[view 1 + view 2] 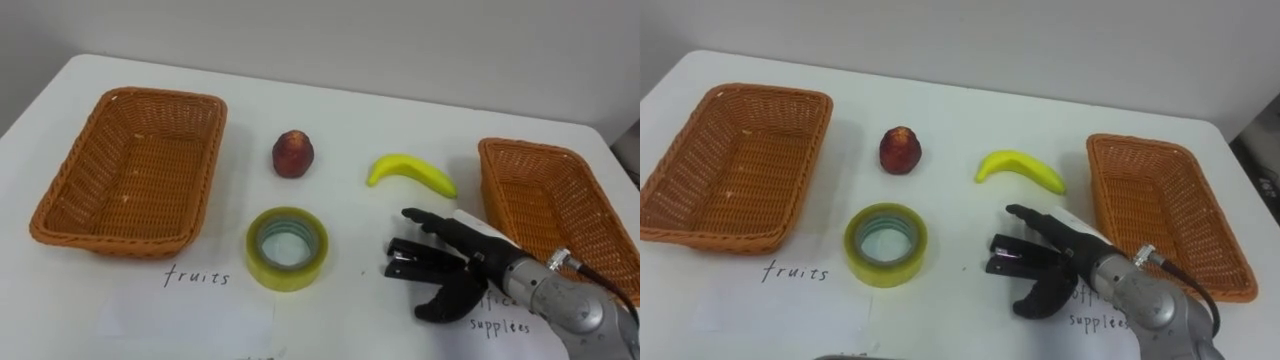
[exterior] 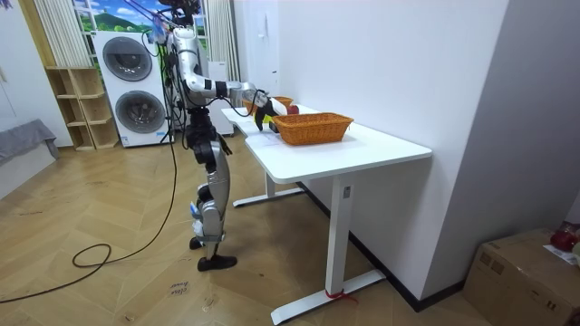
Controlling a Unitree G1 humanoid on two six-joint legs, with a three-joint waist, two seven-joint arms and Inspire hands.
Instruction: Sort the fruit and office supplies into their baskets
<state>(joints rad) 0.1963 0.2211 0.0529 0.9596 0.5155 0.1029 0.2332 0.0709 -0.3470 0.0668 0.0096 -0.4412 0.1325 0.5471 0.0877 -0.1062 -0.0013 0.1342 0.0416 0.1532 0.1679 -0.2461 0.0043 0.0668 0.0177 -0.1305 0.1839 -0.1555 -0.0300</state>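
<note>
Eye views: right hand [image 1: 462, 268] recorded low over the table [image 1: 330, 110], fingers [image 1: 425, 219] straight and spread, pointing to the robot's left, thumb held apart below them. A black stapler [image 1: 405, 260] is seen lying between the fingers and thumb, apart from the fingers; no curl round it is seen. Banana [image 1: 411, 172] noted just beyond the fingertips, apart from them. Tape roll [image 1: 287, 248] lies left of the hand, well clear. Apple [image 1: 293, 154] lies beyond and left. One basket [image 1: 520, 190] is placed just right of the hand, a second basket [image 1: 60, 215] far left; nothing is seen inside either. Room view: robot is seen standing at the table's long side, right arm held out over it, hand [image 2: 260, 101] beside the nearer basket [image 2: 313, 129].
</note>
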